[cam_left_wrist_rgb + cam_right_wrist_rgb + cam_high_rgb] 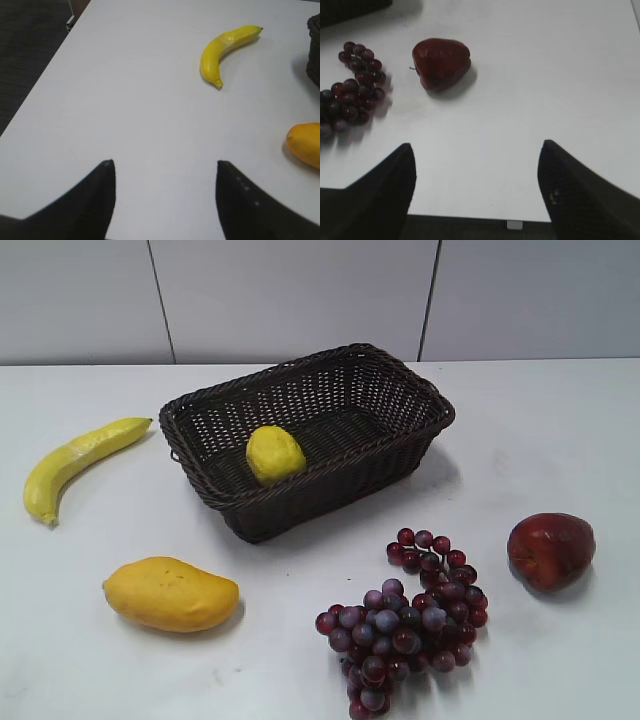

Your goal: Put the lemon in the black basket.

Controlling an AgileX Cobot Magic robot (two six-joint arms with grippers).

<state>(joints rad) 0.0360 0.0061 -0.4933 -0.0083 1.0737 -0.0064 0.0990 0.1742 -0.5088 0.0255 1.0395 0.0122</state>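
The lemon (274, 454) lies inside the black basket (400, 398), against its front-left wall, in the exterior view. A corner of the basket shows at the right edge of the left wrist view (315, 50). My left gripper (164, 165) is open and empty above bare table, well short of the banana. My right gripper (476, 146) is open and empty over the table's front edge, short of the red apple. Neither gripper shows in the exterior view.
A banana (75, 464) (223, 50) lies left of the basket. A mango (170, 593) (305, 144) lies at the front left. Grapes (405, 620) (352, 85) and a red apple (551, 549) (441, 62) lie at the front right.
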